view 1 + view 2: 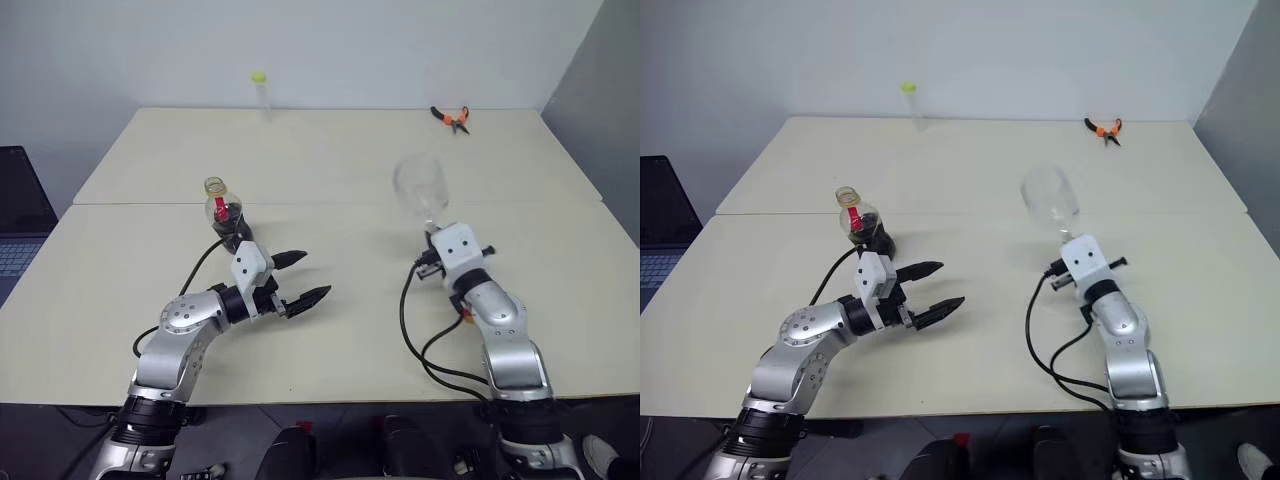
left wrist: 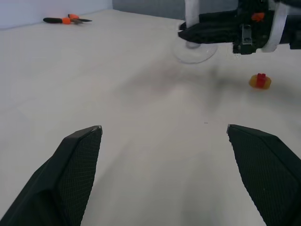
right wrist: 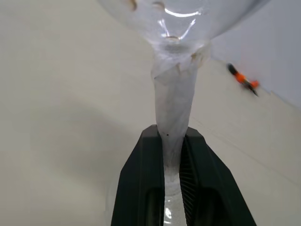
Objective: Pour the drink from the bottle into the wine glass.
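The right tool [image 3: 171, 160] is clamped shut on the stem of the wine glass [image 1: 420, 190], its two black fingers [image 3: 141, 188] pressing the stem from either side. The stem looks wrapped in a whitish covering, perhaps tape, though that is hard to make out. The glass is lifted off the worktop [image 1: 330, 150], with its bowl leaning away from the robot and its foot just above the surface in the left wrist view.

The left tool [image 1: 297, 279] hangs with its fingers [image 2: 75, 174] spread wide and nothing between them. The bottle [image 1: 226, 218] stands upright on the worktop just beyond it, uncapped, with the dark drink [image 1: 232, 234] filling its lower part. A small yellow and red cap [image 2: 260, 81] lies on the worktop near the right arm.

At the far edge stand a thin clear tube [image 1: 261, 95] with a yellow-green top and, well to the right, orange-handled pliers [image 1: 452, 117].
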